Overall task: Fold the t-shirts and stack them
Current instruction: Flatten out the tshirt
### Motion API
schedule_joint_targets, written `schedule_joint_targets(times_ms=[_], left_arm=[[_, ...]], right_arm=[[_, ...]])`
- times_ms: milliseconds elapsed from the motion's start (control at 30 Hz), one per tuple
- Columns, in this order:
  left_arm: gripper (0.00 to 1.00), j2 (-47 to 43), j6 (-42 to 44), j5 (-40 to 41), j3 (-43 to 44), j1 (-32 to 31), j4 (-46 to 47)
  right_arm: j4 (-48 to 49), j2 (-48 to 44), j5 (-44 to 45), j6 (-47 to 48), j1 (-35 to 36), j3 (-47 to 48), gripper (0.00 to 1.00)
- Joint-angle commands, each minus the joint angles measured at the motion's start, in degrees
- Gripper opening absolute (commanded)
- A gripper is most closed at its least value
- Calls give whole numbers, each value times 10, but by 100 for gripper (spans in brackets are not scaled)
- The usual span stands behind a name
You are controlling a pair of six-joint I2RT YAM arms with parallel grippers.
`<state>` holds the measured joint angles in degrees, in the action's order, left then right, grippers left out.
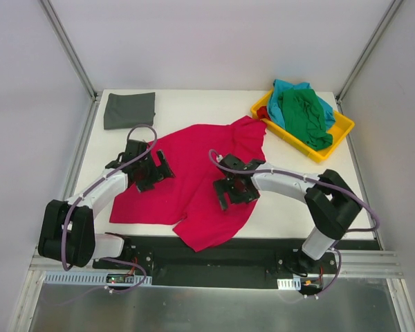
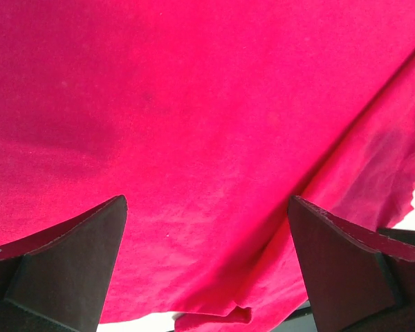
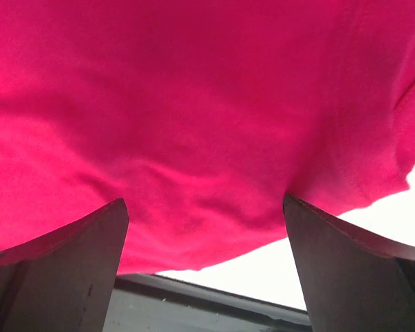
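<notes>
Red t-shirt (image 1: 194, 180): plain crimson cloth, unfolded, lying loose and creased across the middle of the white surface (image 1: 194, 104). It runs on a slant. Its far right corner is bunched against the wall of the yellow tray (image 1: 342, 128), and its near end hangs past the surface's front edge onto the black base strip. One flap juts out on its near right side.

Grey t-shirt (image 1: 129, 110): already a flat folded square, well apart from the red t-shirt, beyond its far left edge.

Green t-shirt (image 1: 306, 117) and teal t-shirt (image 1: 290, 93): crumpled together in the tray, just past the red t-shirt's far right corner. The green one lies on top and the teal one shows behind and around it.

Left hand (image 1: 150, 171): over the red t-shirt's left part, forearm reaching in from the near left. In the left wrist view its two dark fingers (image 2: 69, 270) stand wide apart with nothing between them, and red cloth fills the view beyond.

Right hand (image 1: 234, 190): over the red t-shirt's right-centre, elbow raised off to the shirt's right, forearm reaching leftward. In the right wrist view its fingers (image 3: 62, 270) are likewise spread wide and grip nothing, with the shirt's hem and a strip of bare surface just ahead.

Whether either hand's fingertips touch the cloth cannot be told.
</notes>
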<state>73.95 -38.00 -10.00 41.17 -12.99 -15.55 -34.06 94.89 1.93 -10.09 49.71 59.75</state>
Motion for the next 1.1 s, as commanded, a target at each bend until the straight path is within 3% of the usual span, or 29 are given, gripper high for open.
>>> schedule_joint_targets(times_ms=[0,267,333,433,533,700,800,967,1067], left_arm=[[99,12,11,-15,-13,9,11],[99,53,15,-93,-9,8,38],[99,51,16,-105,-13,6,49],[99,45,20,-109,-9,6,55],[99,46,14,-119,-9,5,55],[99,13,13,-110,-30,4,54],[99,-15,7,-103,-48,4,45],[99,-60,12,-61,-76,5,4],[99,-67,13,-33,-96,5,0]], right_arm=[[15,24,31,-26,-51,-10,96],[5,37,31,11,-205,-37,96],[2,35,13,21,-239,-19,96],[-62,39,85,37,-274,44,96],[-77,35,76,62,-299,79,96],[-72,-39,80,81,-288,67,96],[-71,-108,59,69,-228,16,96],[-15,-188,-49,-35,-137,-108,96],[49,-193,-95,-80,-122,-172,96]])
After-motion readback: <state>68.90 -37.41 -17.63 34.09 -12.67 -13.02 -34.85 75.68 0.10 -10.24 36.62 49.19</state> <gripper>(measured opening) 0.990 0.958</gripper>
